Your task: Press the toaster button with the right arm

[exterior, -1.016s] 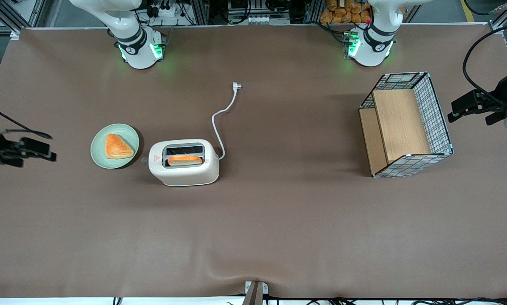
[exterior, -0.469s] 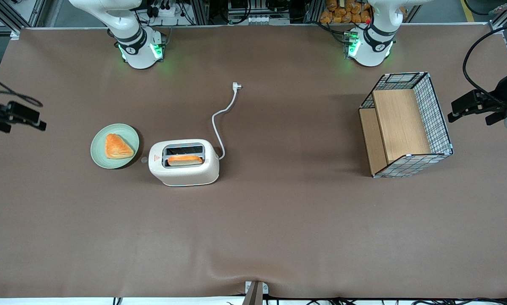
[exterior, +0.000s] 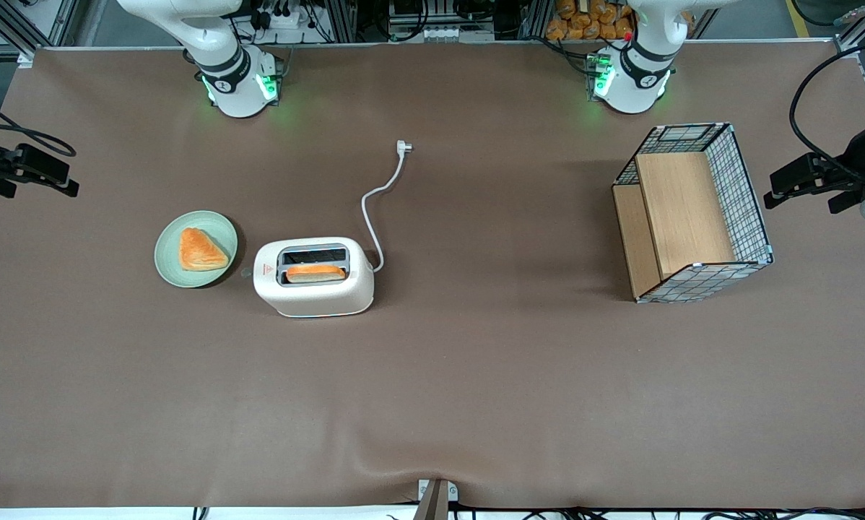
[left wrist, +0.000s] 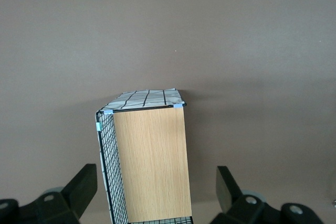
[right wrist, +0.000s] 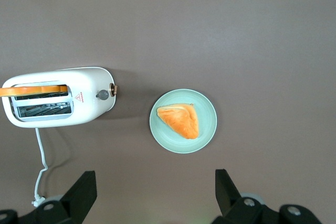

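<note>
The cream-white toaster (exterior: 317, 289) (right wrist: 86, 109) stands mid-table with an orange bread slice (exterior: 315, 273) in the slot nearer the front camera. Its small grey button (exterior: 245, 273) (right wrist: 103, 95) sticks out of the narrow end by the red triangle sticker, facing the green plate (exterior: 165, 266). The right arm's gripper (exterior: 46, 173) (right wrist: 155, 182) hangs high at the working arm's end of the table, well apart from the toaster and farther from the front camera than the plate. It is open, with nothing between its fingers.
A triangular pastry (exterior: 200, 250) (right wrist: 180, 120) lies on the green plate (right wrist: 157, 129) beside the toaster's button end. The white cord (exterior: 375, 198) runs to a plug (exterior: 403, 146). A wire-and-wood basket (exterior: 746, 202) (left wrist: 105, 171) stands toward the parked arm's end.
The gripper has moved away from the front camera, along the working arm's end of the table, slowing over the last half second. Toaster, plate and basket have not moved.
</note>
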Controlling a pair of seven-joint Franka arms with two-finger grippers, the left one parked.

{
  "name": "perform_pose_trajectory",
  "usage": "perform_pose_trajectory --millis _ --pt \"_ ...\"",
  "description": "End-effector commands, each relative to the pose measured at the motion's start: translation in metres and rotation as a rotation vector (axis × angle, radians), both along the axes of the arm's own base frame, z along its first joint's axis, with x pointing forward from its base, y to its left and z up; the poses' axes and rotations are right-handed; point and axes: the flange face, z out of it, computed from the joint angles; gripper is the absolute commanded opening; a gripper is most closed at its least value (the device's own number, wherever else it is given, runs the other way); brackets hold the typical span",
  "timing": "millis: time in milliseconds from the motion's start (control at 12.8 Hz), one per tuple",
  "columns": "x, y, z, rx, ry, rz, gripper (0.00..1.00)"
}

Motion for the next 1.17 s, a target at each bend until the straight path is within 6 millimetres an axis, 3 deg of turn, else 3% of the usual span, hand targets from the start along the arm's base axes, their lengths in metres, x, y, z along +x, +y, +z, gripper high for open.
perform_pose_trajectory --millis 0,156,1094 --pt "-0.011 0.004 0.002 -0.041 -0.003 -0.008 1.00" --pt "-0.011 0.022 0.004 -0.088 -0.007 0.030 1.00" --pt "-0.008 0.017 0.006 -0.071 -0.016 0.024 1.00"
